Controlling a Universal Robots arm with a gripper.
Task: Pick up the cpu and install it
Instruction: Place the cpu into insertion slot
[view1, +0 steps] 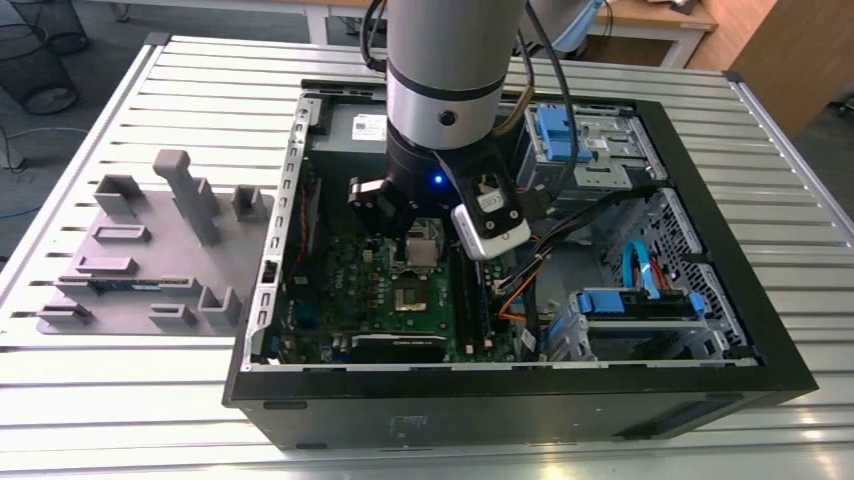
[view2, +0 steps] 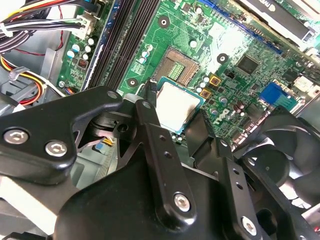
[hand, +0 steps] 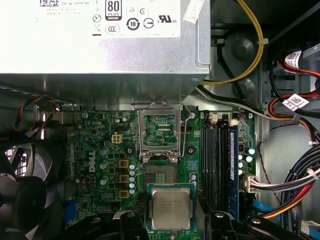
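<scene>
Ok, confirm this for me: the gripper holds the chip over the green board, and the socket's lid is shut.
One slip: the lid is not shut. The first wrist view shows it tipped open, leaving the socket bare. The rest holds: the gripper holds the chip over the green board.
</scene>
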